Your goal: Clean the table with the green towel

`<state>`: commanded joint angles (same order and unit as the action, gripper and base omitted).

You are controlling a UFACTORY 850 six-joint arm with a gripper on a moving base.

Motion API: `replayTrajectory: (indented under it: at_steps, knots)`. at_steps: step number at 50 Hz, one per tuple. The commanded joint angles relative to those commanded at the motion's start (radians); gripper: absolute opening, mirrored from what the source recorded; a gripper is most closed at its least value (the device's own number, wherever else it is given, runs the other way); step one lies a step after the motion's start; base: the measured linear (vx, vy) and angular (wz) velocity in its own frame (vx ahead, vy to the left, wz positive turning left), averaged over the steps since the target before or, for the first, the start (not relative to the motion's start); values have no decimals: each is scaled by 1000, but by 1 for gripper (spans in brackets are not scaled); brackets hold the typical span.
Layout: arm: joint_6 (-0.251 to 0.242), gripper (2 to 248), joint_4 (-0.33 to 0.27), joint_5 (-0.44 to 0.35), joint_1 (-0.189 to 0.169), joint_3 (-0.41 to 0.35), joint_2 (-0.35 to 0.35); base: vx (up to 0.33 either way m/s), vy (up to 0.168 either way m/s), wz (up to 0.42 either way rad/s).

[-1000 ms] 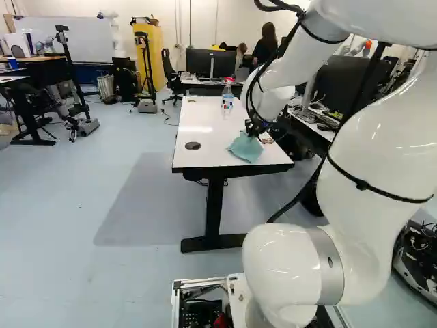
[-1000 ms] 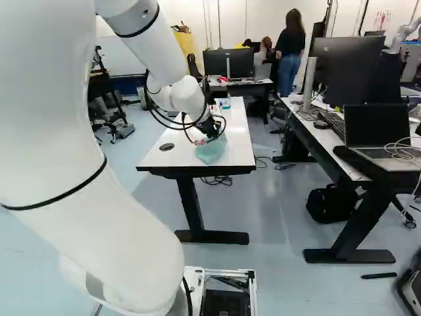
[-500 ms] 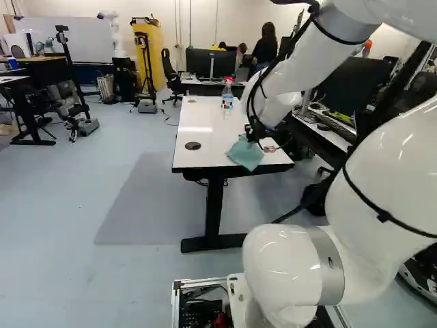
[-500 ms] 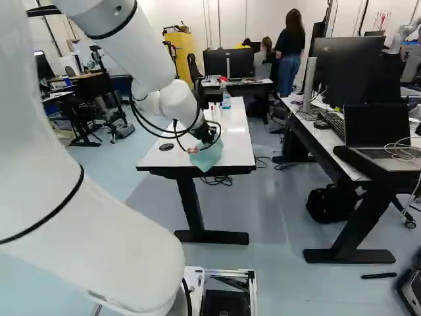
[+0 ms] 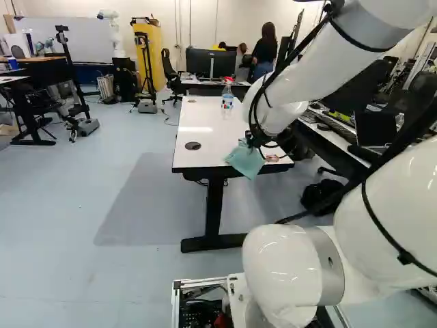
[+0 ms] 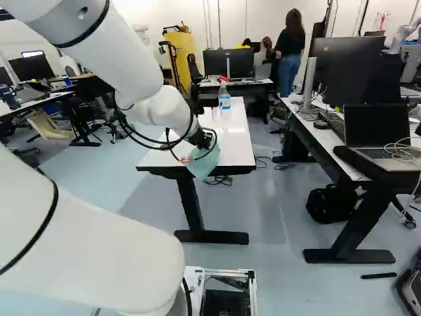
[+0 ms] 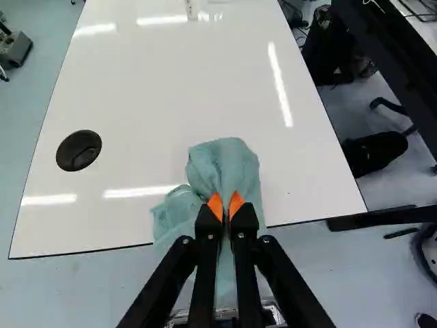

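One green towel [image 7: 224, 164] (rather crumpled) in the gripper [image 5: 253, 141], across the table edge [image 7: 82, 250].

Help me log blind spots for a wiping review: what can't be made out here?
- Tabletop beneath the green towel: wrist view, covered by the towel.
- Towel folds behind the end effector: wrist view, hidden by its fingers.
- Full length of the arm: both base views, cut off by edges.
- Bottle label: left base view, too small.

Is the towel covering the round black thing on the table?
No, the black thing shows whole, apart from the towel in the tool.
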<state>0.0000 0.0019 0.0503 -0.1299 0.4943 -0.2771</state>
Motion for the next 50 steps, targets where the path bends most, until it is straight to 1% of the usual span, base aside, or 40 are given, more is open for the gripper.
replayTrajectory:
  at_steps: [18,28,34,44,50]
  knots:
    - [0,32,0,0,0,0,0,0,0,0]
    - [0,32,0,0,4,4,-14,0,0,0]
    - [0,32,0,0,15,22,-11,0,0,0]
    - [0,32,0,0,48,58,2,0,0,0]
    - [0,32,0,0,69,78,26,0,0,0]
